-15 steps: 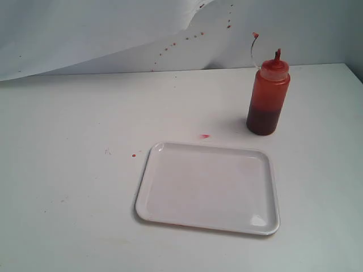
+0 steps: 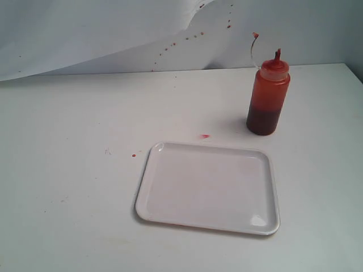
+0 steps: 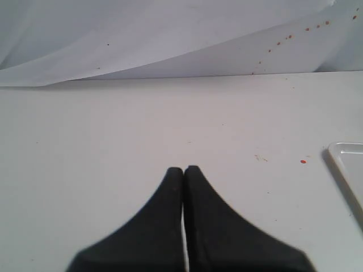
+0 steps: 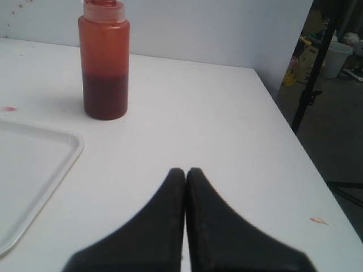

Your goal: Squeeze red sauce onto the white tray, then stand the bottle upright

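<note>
Right, nothing squeezed yet: the white tray (image 2: 207, 187) lies flat and bare on the table (image 2: 74, 141), long side toward the camera, an open landing spot with no sauce on it. The bottle (image 2: 267, 102) stands upright at about one o'clock from the tray, near its far right corner but not touching it, nozzle up and the little tip cap dangling off to the side, so the spout looks ready to pour. The red sauce (image 2: 262, 120) sits settled in the lower part of the bottle, which I'd say means a proper tip-over before anything flows. A small pink smear marks the table just off the tray's far edge at twelve o'clock. Neither arm shows in the exterior view. The left gripper (image 3: 184, 169) is closed tight, fingers pressed together on nothing, high over bare table. The right gripper (image 4: 186, 171) is the same, pinched closed and empty, facing the bottle but well apart from it; my call is it must open first.
</note>
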Tool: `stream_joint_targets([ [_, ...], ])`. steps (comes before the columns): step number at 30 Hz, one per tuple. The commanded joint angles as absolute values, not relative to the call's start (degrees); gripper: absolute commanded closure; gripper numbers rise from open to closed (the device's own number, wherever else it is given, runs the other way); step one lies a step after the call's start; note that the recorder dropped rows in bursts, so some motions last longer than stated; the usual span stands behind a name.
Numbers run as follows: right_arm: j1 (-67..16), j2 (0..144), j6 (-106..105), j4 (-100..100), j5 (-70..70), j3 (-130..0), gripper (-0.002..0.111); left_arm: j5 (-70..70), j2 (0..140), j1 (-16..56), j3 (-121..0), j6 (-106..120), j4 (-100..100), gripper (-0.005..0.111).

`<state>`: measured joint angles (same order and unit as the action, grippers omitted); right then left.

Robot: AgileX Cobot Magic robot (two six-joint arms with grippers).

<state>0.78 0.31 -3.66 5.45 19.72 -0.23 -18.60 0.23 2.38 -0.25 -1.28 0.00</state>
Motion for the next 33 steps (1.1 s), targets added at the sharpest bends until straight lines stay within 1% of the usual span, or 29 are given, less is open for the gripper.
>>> stream_joint_targets([
  [1, 1.09, 0.00, -3.85, 5.30, 19.57, 0.00, 0.108, -18.29, 0.00, 2.17, 0.00, -1.37, 0.00, 0.107],
  [22, 1.09, 0.00, -3.85, 5.30, 19.57, 0.00, 0.108, -18.29, 0.00, 2.17, 0.00, -1.37, 0.00, 0.107],
  [25, 1.09, 0.00, -3.85, 5.30, 19.57, 0.00, 0.108, -17.21, 0.00, 2.17, 0.00, 0.00, 9.32, 0.107],
  [27, 1.09, 0.00, -3.85, 5.30, 19.57, 0.00, 0.108, -11.00, 0.00, 2.17, 0.00, 0.00, 10.46, 0.107],
  [30, 1.09, 0.00, -3.85, 5.30, 19.57, 0.00, 0.108, 1.77, 0.00, 2.17, 0.00, 0.00, -2.14, 0.107],
  [33, 1.09, 0.00, -3.85, 5.30, 19.57, 0.00, 0.108, 13.18, 0.00, 2.17, 0.00, 0.00, -9.01, 0.107],
])
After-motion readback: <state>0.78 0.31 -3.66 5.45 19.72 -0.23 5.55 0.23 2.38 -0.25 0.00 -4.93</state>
